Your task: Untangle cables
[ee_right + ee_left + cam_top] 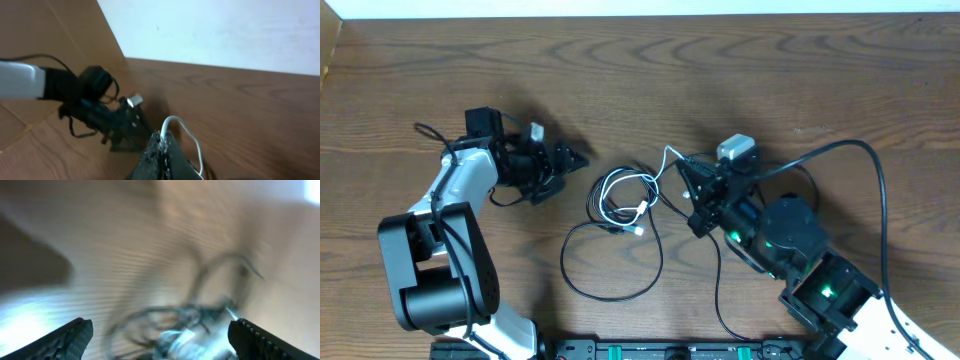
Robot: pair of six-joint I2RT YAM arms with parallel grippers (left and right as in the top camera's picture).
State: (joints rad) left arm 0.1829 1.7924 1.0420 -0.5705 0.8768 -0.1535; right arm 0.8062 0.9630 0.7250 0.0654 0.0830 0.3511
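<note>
The left pincer point(565, 168) gapes wide and empty, facing right at the coiled white cable point(618, 195) mid-worktop point(770, 80). The black cable point(610, 262) loops nearer. The right pincer point(162, 137), just right of the coil, appears clamped shut on that white cable.

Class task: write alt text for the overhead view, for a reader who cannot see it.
Seen from above, a white cable and a longer black cable lie loosely looped together on a wooden table. The right gripper is shut on the white cable; the left gripper stands open left of the tangle, empty.
</note>
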